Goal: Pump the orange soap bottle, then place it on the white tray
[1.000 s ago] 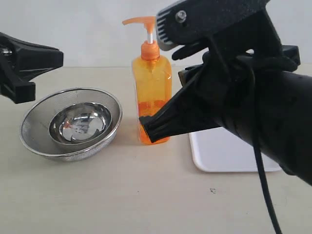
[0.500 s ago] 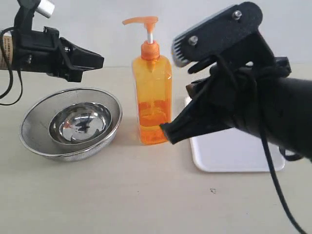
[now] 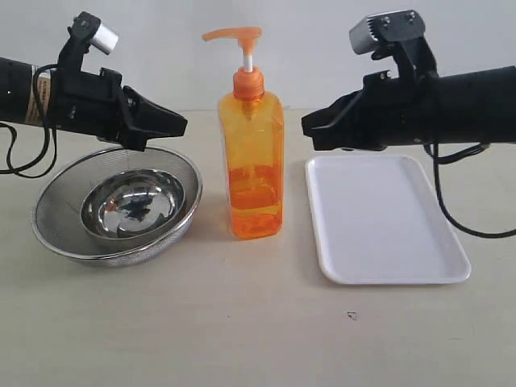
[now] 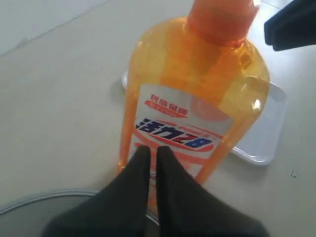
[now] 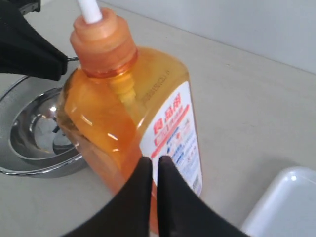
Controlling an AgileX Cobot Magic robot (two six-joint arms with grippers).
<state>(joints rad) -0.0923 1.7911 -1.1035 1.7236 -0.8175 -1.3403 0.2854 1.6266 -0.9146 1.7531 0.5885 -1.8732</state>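
Closest to me on the counter (image 3: 242, 339) is a tiny dark speck (image 3: 351, 315), just in front of the white tray (image 3: 387, 226). The tray lies flat on the right, its long side running away from me. Just to its left, and apart from it, the orange soap bottle (image 3: 251, 161) stands upright on the counter, not on the tray. Its pump head (image 3: 234, 35) is raised on the white stem, with the spout pointing left. On the bottle's other side sits a round mesh strainer (image 3: 60, 230) with a smaller steel bowl (image 3: 133, 205) inside it. The strainer's rim comes near the bottle's base, and I see a narrow gap between them. Higher and further back, my left tool (image 3: 182, 126) hangs over the strainer's far rim. Its jaws are pressed together on nothing, and its tip is aimed at the bottle's shoulder, short of it. My right tool (image 3: 308, 127) mirrors it above the tray's far left corner, likewise closed and empty, clear of the bottle. Both wrist views put the bottle's label (image 4: 173, 133) straight ahead of the closed tips. A pale wall (image 3: 161, 64) sits behind everything
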